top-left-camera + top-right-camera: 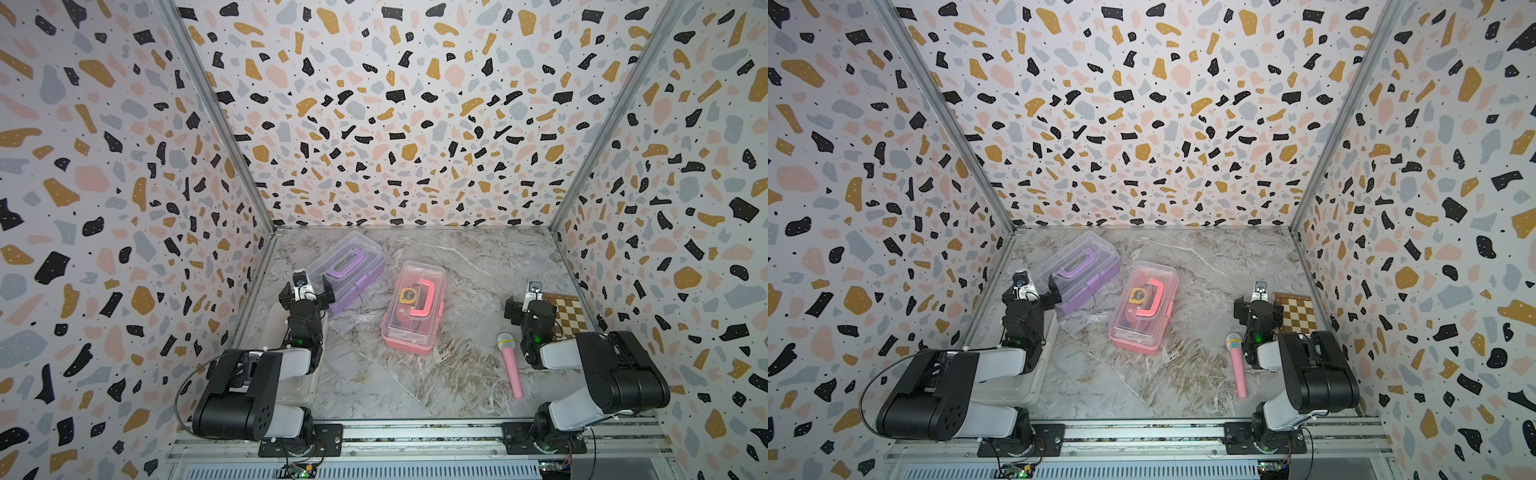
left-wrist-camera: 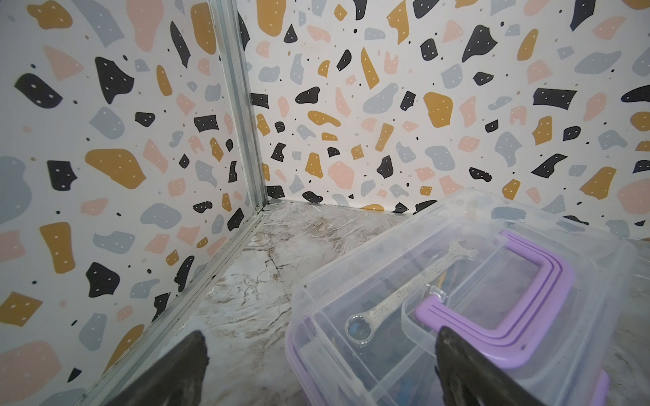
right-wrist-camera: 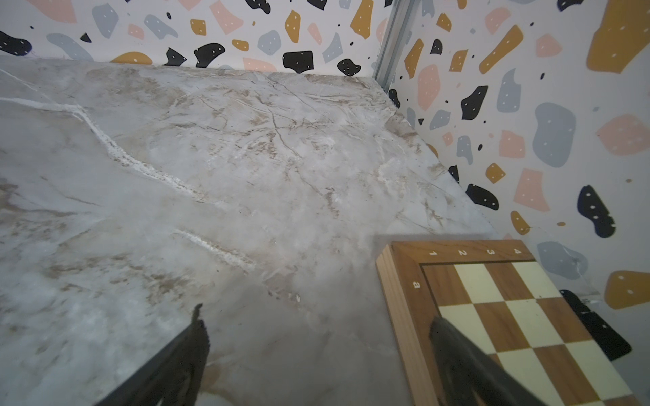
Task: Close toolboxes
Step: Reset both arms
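Observation:
The purple toolbox (image 1: 345, 270) (image 1: 1077, 266) lies at the back left, its clear lid down over a wrench (image 2: 404, 298). At the centre sits the pink toolbox (image 1: 413, 309) (image 1: 1144, 309), lid down, handle flat on top. A white toolbox (image 1: 301, 388) (image 1: 1021, 386) is mostly hidden under my left arm. My left gripper (image 1: 306, 291) (image 1: 1032, 293) (image 2: 320, 335) is open at the purple toolbox's near corner, one finger over the lid beside the purple handle (image 2: 527, 309), gripping nothing. My right gripper (image 1: 530, 306) (image 1: 1258, 306) (image 3: 316, 316) is open and empty above the table by the checkered board.
A pink toy microphone (image 1: 510, 365) (image 1: 1237, 363) lies at the front right, beside my right arm. The brown checkered board (image 1: 567, 311) (image 3: 510, 316) lies against the right wall. Patterned walls close in the marble table (image 1: 457, 270) on three sides.

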Robot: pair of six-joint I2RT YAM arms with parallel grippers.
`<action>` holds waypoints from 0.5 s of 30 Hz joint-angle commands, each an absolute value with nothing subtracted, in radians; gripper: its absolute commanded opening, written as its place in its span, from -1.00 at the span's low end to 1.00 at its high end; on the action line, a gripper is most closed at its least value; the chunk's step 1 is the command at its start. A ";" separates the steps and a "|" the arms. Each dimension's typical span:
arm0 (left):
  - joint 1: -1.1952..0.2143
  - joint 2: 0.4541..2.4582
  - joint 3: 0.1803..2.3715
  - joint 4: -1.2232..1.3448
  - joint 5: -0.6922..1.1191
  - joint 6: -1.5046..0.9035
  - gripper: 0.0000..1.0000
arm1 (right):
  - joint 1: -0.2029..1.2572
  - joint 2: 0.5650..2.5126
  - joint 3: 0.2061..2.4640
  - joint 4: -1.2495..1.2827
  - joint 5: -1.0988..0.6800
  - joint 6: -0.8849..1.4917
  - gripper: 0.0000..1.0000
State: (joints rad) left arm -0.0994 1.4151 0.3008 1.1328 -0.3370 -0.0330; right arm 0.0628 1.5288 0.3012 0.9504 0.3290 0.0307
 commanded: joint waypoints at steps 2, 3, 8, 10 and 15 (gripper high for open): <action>-0.101 1.450 0.262 1.003 -0.359 -0.018 0.98 | 0.060 1.523 0.321 0.956 0.335 0.043 0.99; -0.101 1.449 0.258 1.008 -0.366 -0.022 0.98 | 0.058 1.523 0.321 0.957 0.335 0.043 0.99; -0.101 1.449 0.239 1.044 -0.370 -0.023 0.98 | 0.058 1.522 0.321 0.956 0.334 0.042 0.99; -0.101 1.450 0.239 1.045 -0.370 -0.024 0.98 | 0.060 1.522 0.321 0.956 0.336 0.043 0.99; -0.101 1.452 0.273 0.985 -0.373 -0.026 0.98 | 0.059 1.522 0.321 0.955 0.336 0.043 0.99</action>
State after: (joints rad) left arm -0.0994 1.4189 0.2893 1.1599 -0.3576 -0.0368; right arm 0.0628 1.5288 0.3016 0.9504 0.3290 0.0341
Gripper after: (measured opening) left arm 0.990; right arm 0.996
